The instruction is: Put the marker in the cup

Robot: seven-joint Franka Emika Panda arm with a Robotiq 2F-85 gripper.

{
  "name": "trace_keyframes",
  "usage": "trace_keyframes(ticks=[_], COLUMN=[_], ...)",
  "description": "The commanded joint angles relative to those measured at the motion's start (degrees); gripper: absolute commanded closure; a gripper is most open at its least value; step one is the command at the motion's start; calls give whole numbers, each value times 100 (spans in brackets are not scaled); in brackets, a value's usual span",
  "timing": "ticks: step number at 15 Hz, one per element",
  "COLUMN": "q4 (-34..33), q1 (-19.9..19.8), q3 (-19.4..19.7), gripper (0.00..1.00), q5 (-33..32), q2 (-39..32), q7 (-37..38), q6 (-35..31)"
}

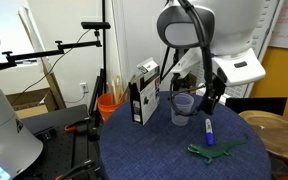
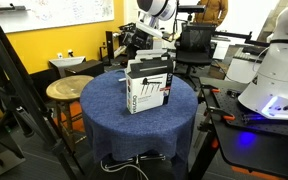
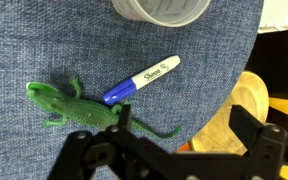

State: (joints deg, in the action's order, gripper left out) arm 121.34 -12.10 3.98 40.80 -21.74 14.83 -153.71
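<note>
The marker, white with a blue cap, lies flat on the blue cloth between the cup and a green toy lizard. It also shows in an exterior view. The cup stands upright beside the black-and-white carton; only its rim shows at the top of the wrist view. My gripper is open and empty and hovers above the table edge, off to the side of the marker. In an exterior view it hangs just above and behind the marker.
A black-and-white carton stands at the table's middle and hides the cup in an exterior view. An orange bucket sits behind the table. A wooden stool stands close to the round blue table.
</note>
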Motion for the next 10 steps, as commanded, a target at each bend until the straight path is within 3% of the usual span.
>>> trace_keyframes(ticks=[1, 4, 7, 10], q4=[-413, -601, -739, -885], q1=[-147, -35, 118, 85], q3=[-217, -99, 188, 329], gripper=[0, 0, 0, 0], q5=[828, 1203, 1021, 872], q2=[-342, -577, -861, -1072], q7=[-68, 213, 1004, 1667], q6=[43, 58, 295, 1116])
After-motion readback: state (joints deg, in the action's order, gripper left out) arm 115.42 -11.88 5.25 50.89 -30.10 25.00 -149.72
